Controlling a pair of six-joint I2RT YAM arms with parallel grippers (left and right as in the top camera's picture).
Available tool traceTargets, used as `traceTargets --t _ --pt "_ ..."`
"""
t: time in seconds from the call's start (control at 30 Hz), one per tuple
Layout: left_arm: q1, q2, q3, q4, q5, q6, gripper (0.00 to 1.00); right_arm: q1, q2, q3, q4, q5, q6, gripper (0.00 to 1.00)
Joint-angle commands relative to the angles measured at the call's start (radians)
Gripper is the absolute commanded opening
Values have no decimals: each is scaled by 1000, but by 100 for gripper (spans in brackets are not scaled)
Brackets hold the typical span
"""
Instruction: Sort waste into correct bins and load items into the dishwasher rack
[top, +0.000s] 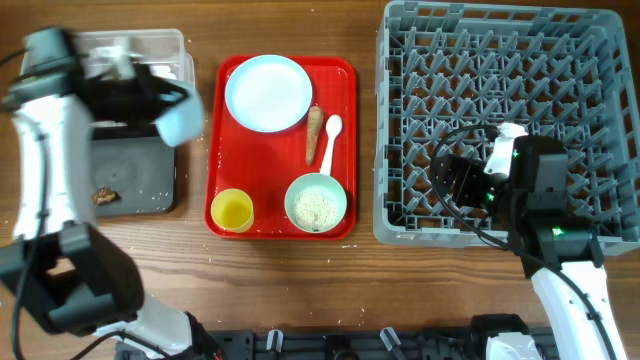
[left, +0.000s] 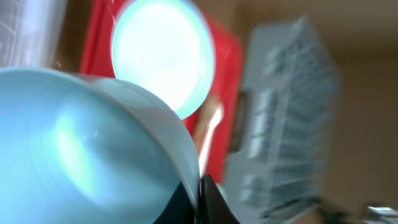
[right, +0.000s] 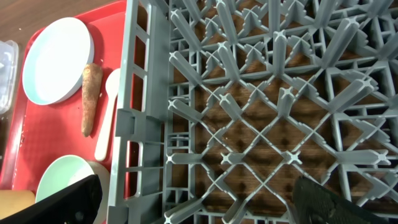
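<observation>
My left gripper is shut on the rim of a pale blue bowl and holds it tilted above the black tray, next to the clear tub. In the left wrist view the bowl fills the left side, with its rim pinched between the fingers. A small dark lump lies in the black tray. My right gripper is open and empty above the grey dishwasher rack, near its front left corner.
The red serving tray holds a pale blue plate, a brown root piece, a white spoon, a yellow cup and a mint-green bowl with rice. The rack wall stands beside the tray.
</observation>
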Motion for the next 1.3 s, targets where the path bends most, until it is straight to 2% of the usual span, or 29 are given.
traceTargets --t 0.0,0.13,0.27,0.5,0.63,0.7,0.83,0.93,1.0,1.13,1.27 --pt "-219 40 -2 -7 -425 -2 4 -2 10 23 2 3 1 100" --pt "-419 126 -2 -6 -624 -2 4 -2 42 23 -2 2 2 100" --pt "-538 203 -2 17 -711 -2 4 -2 68 23 -6 1 4 100" --pt "-585 266 -3 19 -760 -2 5 -2 71 23 -10 1 3 100" --pt "-585 272 -2 20 -761 -3 41 -2 71 23 -9 1 3 100" --pt "-585 270 17 5 -761 -2 50 -2 71 23 -8 0 3 100" --pt "-585 240 110 -105 -692 -18 55 -2 71 23 -6 -3 3 99" --pt "-600 193 143 -141 -523 -29 56 -2 71 23 -5 -3 4 100" --pt "-635 184 143 -167 -448 -77 62 -2 71 23 -5 -9 4 100" --pt "-729 189 91 -156 -432 -120 62 -2 71 23 -5 -10 4 100" --pt "-837 189 5 -73 -492 -249 61 -2 72 23 -3 -10 4 100"
